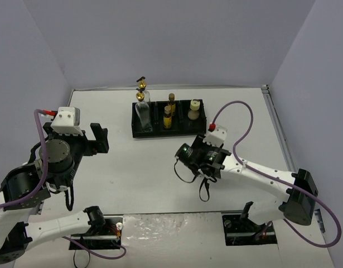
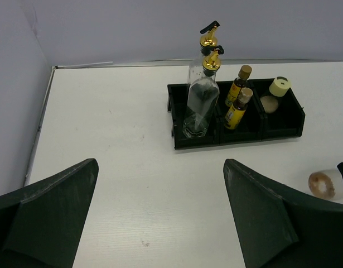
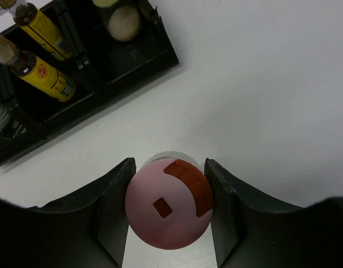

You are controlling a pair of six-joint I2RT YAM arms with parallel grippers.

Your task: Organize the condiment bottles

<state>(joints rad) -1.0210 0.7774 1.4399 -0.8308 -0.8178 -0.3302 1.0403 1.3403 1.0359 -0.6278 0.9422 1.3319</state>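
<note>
A lab test cell: white table [image 1: 132, 162] boxed in by plain grey walls [image 1: 177, 39].

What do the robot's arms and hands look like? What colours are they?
The left arm and right arm are white tubes with chunky black joints. A purple cable loops along each to a small white box with a red plug. The left hand and right hand each have two dark wedge-shaped fingers.
</note>
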